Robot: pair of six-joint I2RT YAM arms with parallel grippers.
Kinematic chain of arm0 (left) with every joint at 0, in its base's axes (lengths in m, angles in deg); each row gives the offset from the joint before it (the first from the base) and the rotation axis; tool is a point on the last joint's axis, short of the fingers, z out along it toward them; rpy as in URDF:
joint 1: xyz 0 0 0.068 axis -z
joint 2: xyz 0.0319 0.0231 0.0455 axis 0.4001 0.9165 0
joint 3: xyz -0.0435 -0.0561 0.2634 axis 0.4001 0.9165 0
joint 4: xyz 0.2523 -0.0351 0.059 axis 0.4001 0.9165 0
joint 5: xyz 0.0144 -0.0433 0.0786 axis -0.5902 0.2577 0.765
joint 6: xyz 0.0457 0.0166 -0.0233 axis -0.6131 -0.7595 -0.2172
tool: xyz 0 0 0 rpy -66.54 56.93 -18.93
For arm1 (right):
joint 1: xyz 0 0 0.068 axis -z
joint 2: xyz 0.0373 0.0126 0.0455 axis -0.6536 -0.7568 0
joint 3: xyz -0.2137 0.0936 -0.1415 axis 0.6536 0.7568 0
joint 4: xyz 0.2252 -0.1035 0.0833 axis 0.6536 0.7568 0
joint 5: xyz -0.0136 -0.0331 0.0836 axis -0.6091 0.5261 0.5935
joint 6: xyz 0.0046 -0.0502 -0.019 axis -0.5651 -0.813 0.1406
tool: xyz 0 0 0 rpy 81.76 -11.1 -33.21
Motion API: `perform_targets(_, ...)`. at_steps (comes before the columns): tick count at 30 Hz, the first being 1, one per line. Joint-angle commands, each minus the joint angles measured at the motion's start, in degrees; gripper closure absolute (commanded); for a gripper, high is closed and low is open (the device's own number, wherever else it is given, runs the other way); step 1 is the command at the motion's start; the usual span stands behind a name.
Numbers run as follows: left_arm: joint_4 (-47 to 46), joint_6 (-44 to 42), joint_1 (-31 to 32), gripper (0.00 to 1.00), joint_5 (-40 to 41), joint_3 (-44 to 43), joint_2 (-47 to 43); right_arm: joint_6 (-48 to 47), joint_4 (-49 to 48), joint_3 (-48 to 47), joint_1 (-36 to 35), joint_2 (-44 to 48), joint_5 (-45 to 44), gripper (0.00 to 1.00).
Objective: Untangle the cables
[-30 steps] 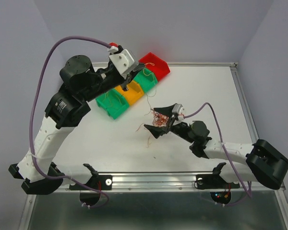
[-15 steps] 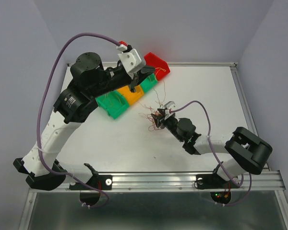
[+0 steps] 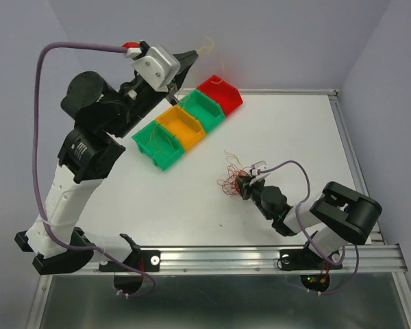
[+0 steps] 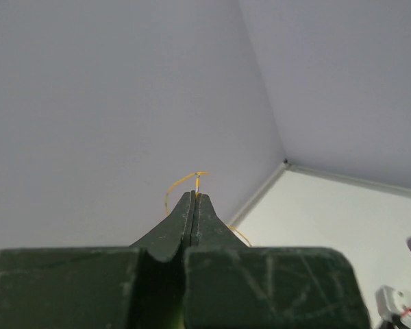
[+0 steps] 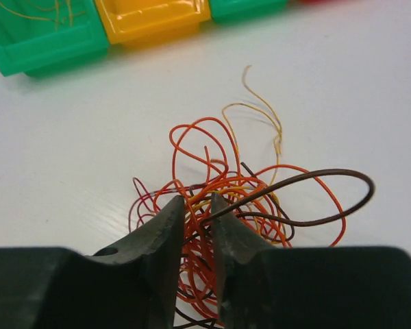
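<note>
The cables are a tangle [image 3: 234,175] of thin orange, red, brown and yellowish wires lying on the white table right of centre. My right gripper [image 3: 245,184] is down at the tangle's near side. In the right wrist view its jaws [image 5: 197,200] stand a narrow gap apart with a bunch of orange wires [image 5: 240,185] pinched between them. My left gripper [image 3: 192,55] is raised high over the back left, shut on one thin yellow wire [image 4: 175,186] that curls out past its tips [image 4: 194,195].
A slanted row of small bins stands at the back left: green [image 3: 159,144], orange [image 3: 181,125], green [image 3: 204,110] and red [image 3: 221,94]. Some hold loose wires. The green bin [image 5: 41,41] and orange bin [image 5: 151,17] lie beyond the tangle. A metal rail edges the table.
My left gripper rose from over the bins, shut on the yellow wire. My right gripper dropped onto the tangle and its jaws closed from wide open to a narrow gap.
</note>
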Motion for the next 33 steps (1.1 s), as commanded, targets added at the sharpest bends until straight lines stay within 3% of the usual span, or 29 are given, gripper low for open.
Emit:
perform_targets(1, -10.7, -4.0, 0.2, 1.0, 5.2, -5.7, -2.9, 6.3, -3.7, 2.1, 0.0, -0.6, -10.0, 0.82)
perform_targets(3, -11.5, -4.2, 0.2, 1.0, 5.7, -5.6, -3.8, 9.2, -3.7, 3.4, 0.0, -0.1, -13.4, 0.88)
perform_targets(5, -12.2, -4.0, 0.2, 1.0, 5.0, -3.8, -4.7, 10.2, -3.7, 4.2, 0.0, 0.7, -14.6, 0.86)
perform_targets(6, -12.3, -3.8, 0.2, 1.0, 3.5, -3.2, -5.4, 10.3, -3.7, 4.6, 0.0, 1.2, -14.0, 0.77)
perform_targets(7, -12.3, -3.6, 0.2, 1.0, 2.9, -2.6, -5.7, 10.3, -3.6, 4.8, 0.0, 2.8, -12.8, 0.5)
perform_targets(8, -12.3, -3.5, 0.2, 1.0, 2.5, -1.4, -5.9, 10.1, -3.6, 5.0, 0.0, 3.7, -12.1, 0.42)
perform_targets(11, -12.9, -3.2, 0.2, 1.0, 2.0, 1.5, -6.7, 8.4, -2.5, 5.2, 0.0, 10.3, -8.4, 0.29)
perform_targets(21, -17.4, -4.4, 0.2, 1.0, 4.6, 16.8, -11.0, 3.9, 27.0, -4.3, 0.0, 37.7, 1.4, 0.26)
perform_targets(29, -22.6, -6.4, -0.6, 1.0, 8.9, 33.9, -16.6, 3.5, 33.2, -6.7, 0.0, 41.1, 0.3, 0.26)
perform_targets(33, -23.6, -5.9, -3.9, 1.0, 7.6, 40.4, -18.4, 5.7, 35.9, -7.2, 0.0, 40.5, 0.1, 0.25)
